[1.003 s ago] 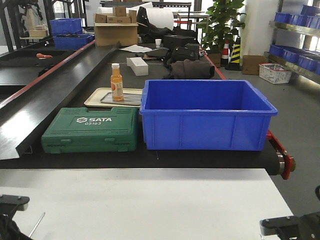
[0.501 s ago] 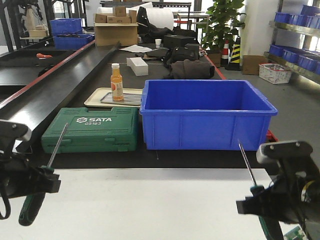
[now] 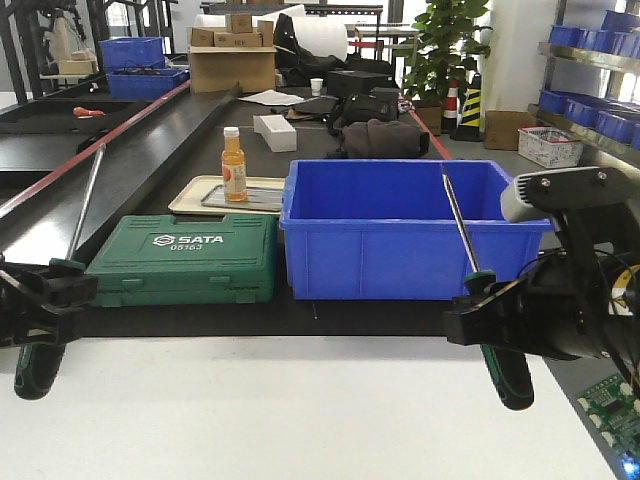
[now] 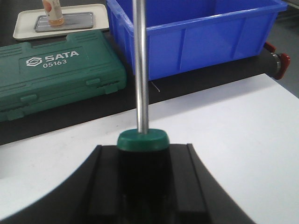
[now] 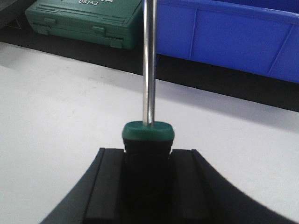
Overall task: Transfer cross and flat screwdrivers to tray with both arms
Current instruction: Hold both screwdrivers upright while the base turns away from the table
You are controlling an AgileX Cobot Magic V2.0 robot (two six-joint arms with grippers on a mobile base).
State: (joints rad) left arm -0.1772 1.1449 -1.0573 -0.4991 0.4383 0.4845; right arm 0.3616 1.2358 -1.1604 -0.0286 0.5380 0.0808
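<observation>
Screwdrivers are up in the air, one in each gripper. The left screwdriver (image 3: 40,365) is over the left edge of the white table (image 3: 300,410), its shaft pointing up and leaning right. The left gripper (image 3: 45,290) is closed tight on the top of its handle. The right screwdriver (image 3: 508,375) is over the right edge, its shaft leaning left in front of the blue bin (image 3: 400,250). The right gripper (image 3: 490,318) squeezes its handle too. The left arm (image 3: 12,312) and right arm (image 3: 575,300) come in low from the sides. The cream tray (image 3: 262,198) sits far back, behind the green case (image 3: 185,260), with a bottle (image 3: 233,165) on it.
</observation>
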